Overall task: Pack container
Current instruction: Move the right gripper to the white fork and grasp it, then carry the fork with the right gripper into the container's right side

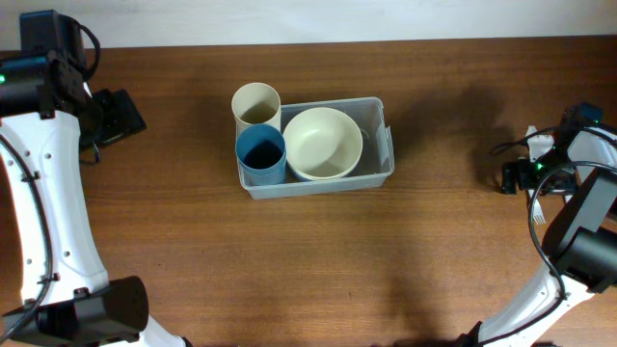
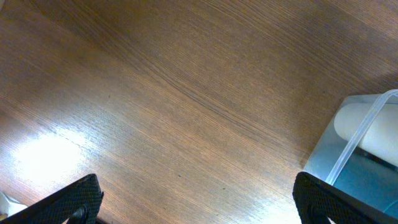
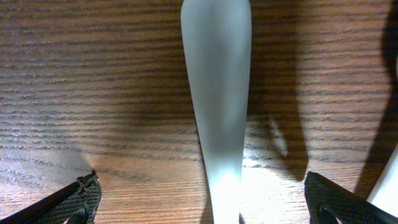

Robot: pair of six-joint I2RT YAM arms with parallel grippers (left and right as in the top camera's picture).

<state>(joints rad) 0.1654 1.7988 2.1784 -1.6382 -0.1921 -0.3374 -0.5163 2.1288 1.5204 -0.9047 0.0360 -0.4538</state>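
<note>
Clear container: bowl, blue cup, cream cup packed.
White utensil handle: on table, between parted right fingers.
Left fingers: apart, empty.

We look down on a dark brown wood-grain tabletop that fills nearly every view, its grain running lengthwise. Along its far edge we see a narrow pale cream strip of wall. A soft white glare lies on the wood in the left wrist view.
</note>
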